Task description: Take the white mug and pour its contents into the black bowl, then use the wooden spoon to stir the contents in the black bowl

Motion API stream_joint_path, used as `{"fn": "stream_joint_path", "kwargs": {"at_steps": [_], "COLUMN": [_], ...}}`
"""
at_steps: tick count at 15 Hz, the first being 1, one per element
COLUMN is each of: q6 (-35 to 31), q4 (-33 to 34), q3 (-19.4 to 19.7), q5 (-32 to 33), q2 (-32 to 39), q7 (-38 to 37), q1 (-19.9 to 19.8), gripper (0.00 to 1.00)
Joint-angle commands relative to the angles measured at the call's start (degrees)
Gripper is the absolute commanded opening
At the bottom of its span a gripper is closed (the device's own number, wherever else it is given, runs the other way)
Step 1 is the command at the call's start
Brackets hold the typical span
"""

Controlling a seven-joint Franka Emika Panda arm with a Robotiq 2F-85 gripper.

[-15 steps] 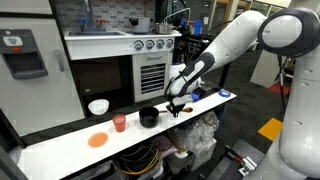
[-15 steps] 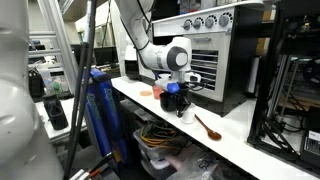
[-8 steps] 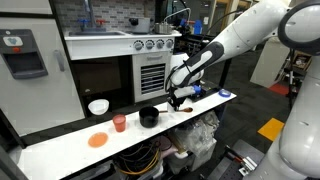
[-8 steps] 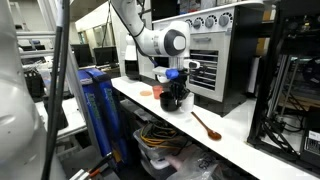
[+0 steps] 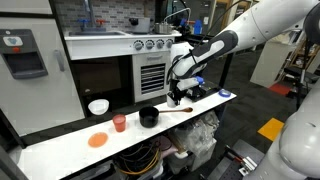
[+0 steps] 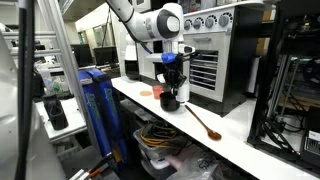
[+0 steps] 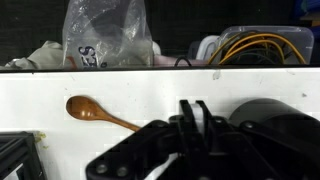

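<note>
The black bowl (image 5: 148, 117) (image 6: 168, 99) stands on the white table, at the right edge of the wrist view (image 7: 275, 125). My gripper (image 5: 178, 96) (image 6: 170, 80) (image 7: 195, 104) hangs above the table, just beside the bowl. Its jaws are shut on a thin white wall, which looks like the rim of the white mug (image 7: 196, 120); the rest of the mug hangs below the fingers. The wooden spoon (image 7: 88, 108) (image 6: 205, 122) lies flat on the table on the side of the gripper away from the bowl.
A red cup (image 5: 119, 122), a flat orange disc (image 5: 97, 140) and a wider white bowl (image 5: 98, 106) sit further along the table. A toy oven (image 5: 150, 70) stands behind. Beyond the table's front edge lie a plastic bag (image 7: 100, 35) and yellow cables (image 7: 255, 45).
The gripper has risen from table height beside the black bowl to well above it, staying shut. The spoon and bowl have not moved.
</note>
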State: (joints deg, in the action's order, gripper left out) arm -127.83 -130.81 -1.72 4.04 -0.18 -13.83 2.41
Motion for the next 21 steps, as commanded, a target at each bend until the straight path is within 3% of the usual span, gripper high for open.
{"fn": "stream_joint_path", "kwargs": {"at_steps": [1, 5, 6, 21], "q6": [1.63, 3.22, 2.10, 2.42], "q4": [-1.50, -2.66, -0.68, -1.55], "q3": [-0.50, -0.94, -0.79, -0.95], "q5": [1.01, 2.16, 0.84, 1.31], "q2": [-2.49, -3.17, -1.46, -1.62], "q7": [1.35, 2.50, 1.52, 1.74], "q1": [0.09, 0.11, -0.07, -0.04], "gripper": [0.02, 0.02, 0.09, 0.09]}}
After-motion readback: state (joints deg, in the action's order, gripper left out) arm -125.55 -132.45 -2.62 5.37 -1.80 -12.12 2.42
